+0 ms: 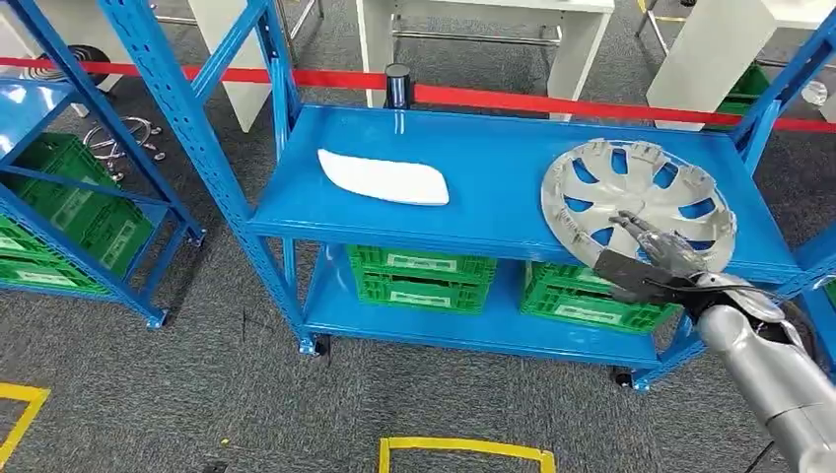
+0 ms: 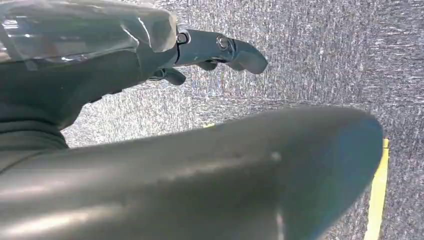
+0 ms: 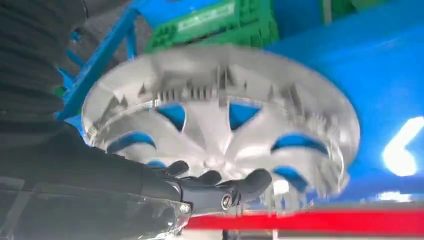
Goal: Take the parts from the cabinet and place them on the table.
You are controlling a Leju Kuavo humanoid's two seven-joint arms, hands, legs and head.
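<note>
A silver hubcap (image 1: 639,199) lies inside-up at the right end of the blue cabinet's top shelf (image 1: 493,168), its near rim hanging slightly over the shelf's front edge. My right hand (image 1: 653,261) is open above that near rim, fingers (image 3: 227,186) stretched over the spokes of the hubcap (image 3: 225,125), which looks blurred. A white curved panel (image 1: 383,178) rests flat on the shelf's left half, away from either hand. My left hand (image 2: 125,75) hangs over grey carpet with fingers (image 2: 235,50) stretched out and nothing in it.
Green crates (image 1: 422,277) sit on the cabinet's lower shelf. A second blue rack (image 1: 59,212) with green crates stands at left. Red barrier tape (image 1: 513,99) and white table legs (image 1: 582,49) lie beyond the cabinet. Yellow floor markings (image 1: 463,449) are near my feet.
</note>
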